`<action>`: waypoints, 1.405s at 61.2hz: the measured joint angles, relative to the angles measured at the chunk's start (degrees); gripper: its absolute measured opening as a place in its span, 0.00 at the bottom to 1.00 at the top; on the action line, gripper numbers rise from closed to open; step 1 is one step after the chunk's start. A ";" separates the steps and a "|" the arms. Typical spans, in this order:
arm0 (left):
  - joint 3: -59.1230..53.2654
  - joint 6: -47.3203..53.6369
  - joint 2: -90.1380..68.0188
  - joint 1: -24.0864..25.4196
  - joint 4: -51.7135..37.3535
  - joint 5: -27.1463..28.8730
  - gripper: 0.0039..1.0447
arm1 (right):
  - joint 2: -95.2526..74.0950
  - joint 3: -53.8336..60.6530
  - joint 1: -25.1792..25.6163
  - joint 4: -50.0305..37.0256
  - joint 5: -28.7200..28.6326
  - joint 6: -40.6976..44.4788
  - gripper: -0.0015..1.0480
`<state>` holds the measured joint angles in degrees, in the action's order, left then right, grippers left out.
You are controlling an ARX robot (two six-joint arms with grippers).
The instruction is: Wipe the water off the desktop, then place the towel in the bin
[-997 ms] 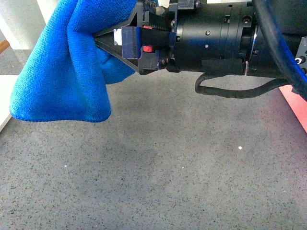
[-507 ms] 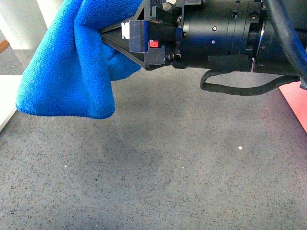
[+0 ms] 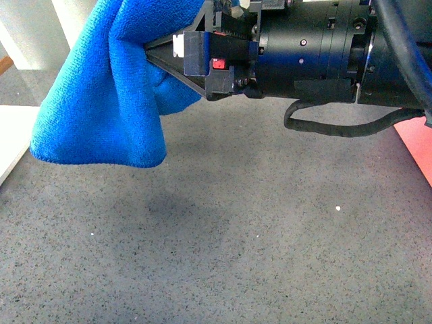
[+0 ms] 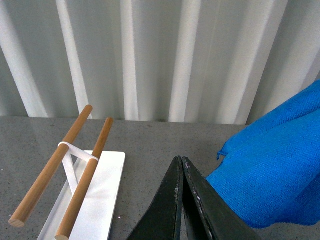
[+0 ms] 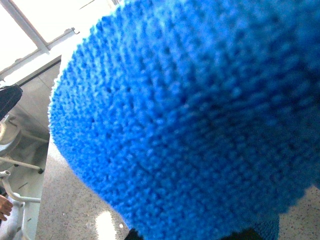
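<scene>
Hanging above the desktop [image 3: 283, 243], the towel [image 3: 101, 101] is pinched between the fingers of the right gripper [image 3: 154, 55] at the far left, with its lower edge apart from the surface. A darker patch [image 3: 169, 206] is seen on the stone below it. Only an edge of the bin [image 3: 415, 145] is seen at the right. The fingers of the left gripper [image 4: 179, 165] are pressed together on nothing, near a white board [image 4: 102, 200]

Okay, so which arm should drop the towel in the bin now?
Right. The right gripper clamps the towel, which hangs clear of the desktop, and the bin shows on that arm's side. The left gripper is shut and empty.
</scene>
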<state>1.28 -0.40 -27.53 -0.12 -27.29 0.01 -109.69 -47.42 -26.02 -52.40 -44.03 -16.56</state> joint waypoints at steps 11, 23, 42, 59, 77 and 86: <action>-0.02 0.00 4.66 0.00 4.20 0.00 0.03 | 0.00 0.00 0.02 0.17 0.04 0.13 0.03; -0.02 0.00 8.55 0.00 8.17 -0.02 0.03 | 0.00 0.00 0.00 0.68 0.22 0.35 0.03; -0.02 0.00 14.64 0.00 14.16 -0.02 0.03 | 0.13 -0.02 -0.09 1.64 1.20 0.46 0.03; 0.00 0.02 22.12 0.00 23.23 -0.02 0.03 | 0.79 -0.02 -0.22 3.10 1.88 1.11 0.03; 0.00 0.02 27.30 0.00 27.23 -0.02 0.03 | 2.01 0.00 -0.22 3.96 2.43 1.53 0.03; 0.00 0.00 27.32 0.00 27.26 -0.02 0.14 | 2.43 0.00 -0.13 5.75 4.17 2.32 0.03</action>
<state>1.28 -0.40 -0.21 -0.12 -0.03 -0.01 -107.26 -47.42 -26.15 -46.65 -39.86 -14.24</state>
